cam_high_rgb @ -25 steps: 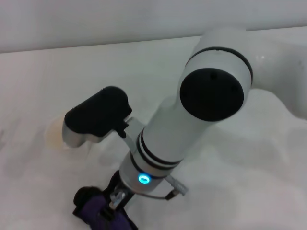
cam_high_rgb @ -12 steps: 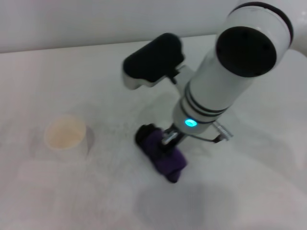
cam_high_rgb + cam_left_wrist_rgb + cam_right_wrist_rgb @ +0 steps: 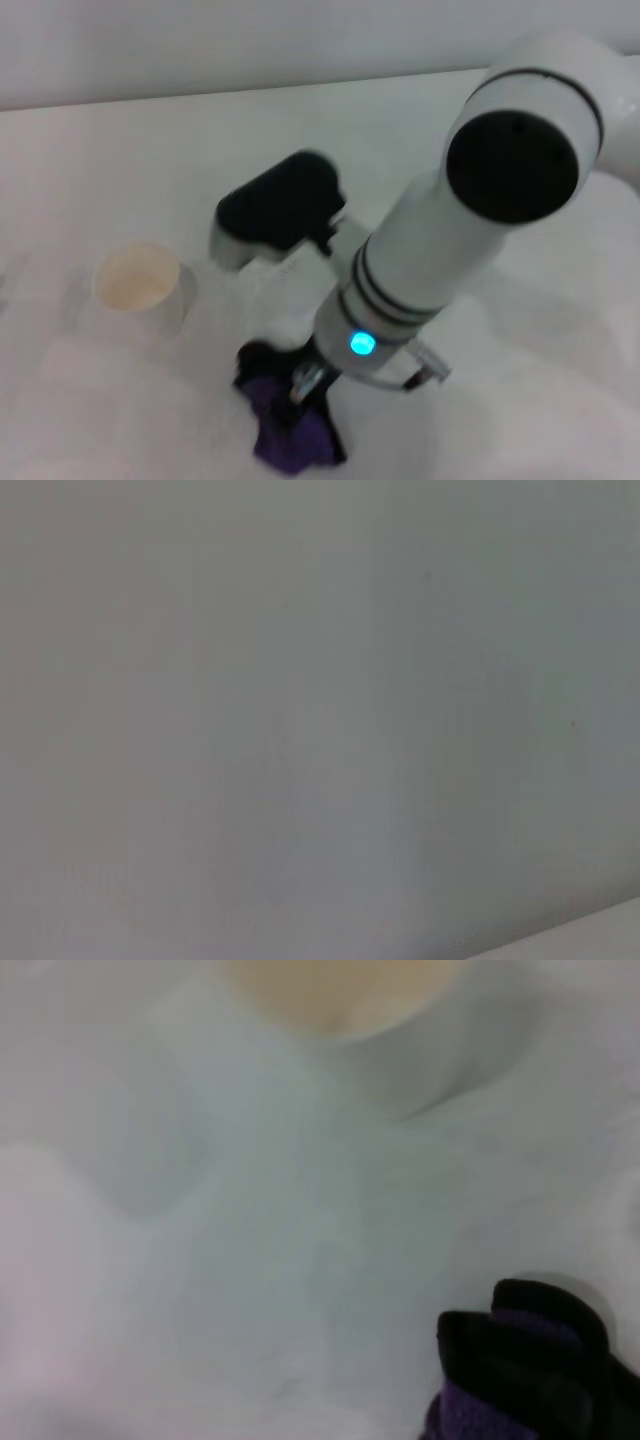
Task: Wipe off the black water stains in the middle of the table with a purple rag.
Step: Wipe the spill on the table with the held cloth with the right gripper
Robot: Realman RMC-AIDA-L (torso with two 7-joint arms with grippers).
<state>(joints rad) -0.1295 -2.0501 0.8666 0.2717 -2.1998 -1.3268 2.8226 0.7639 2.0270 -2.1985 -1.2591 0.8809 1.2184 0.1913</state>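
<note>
My right arm reaches over the white table (image 3: 120, 150). My right gripper (image 3: 300, 388) is shut on the purple rag (image 3: 290, 428) and presses it onto the table near the front edge of the head view, to the right of the paper cup. The rag is bunched, purple with black edging, and it also shows in the right wrist view (image 3: 530, 1385). No black water stain shows in any view; the arm and the rag cover part of the table. My left gripper is out of view, and its wrist view shows only a plain grey surface.
A white paper cup (image 3: 137, 285) stands upright on the table to the left of the rag, a short way from it; its mouth also shows in the right wrist view (image 3: 335, 990). The table's far edge meets a grey wall (image 3: 200, 40).
My right gripper has swept the rag back toward the front and left, nearer the cup, after a sweep to the right half a second ago. The cup has not moved.
</note>
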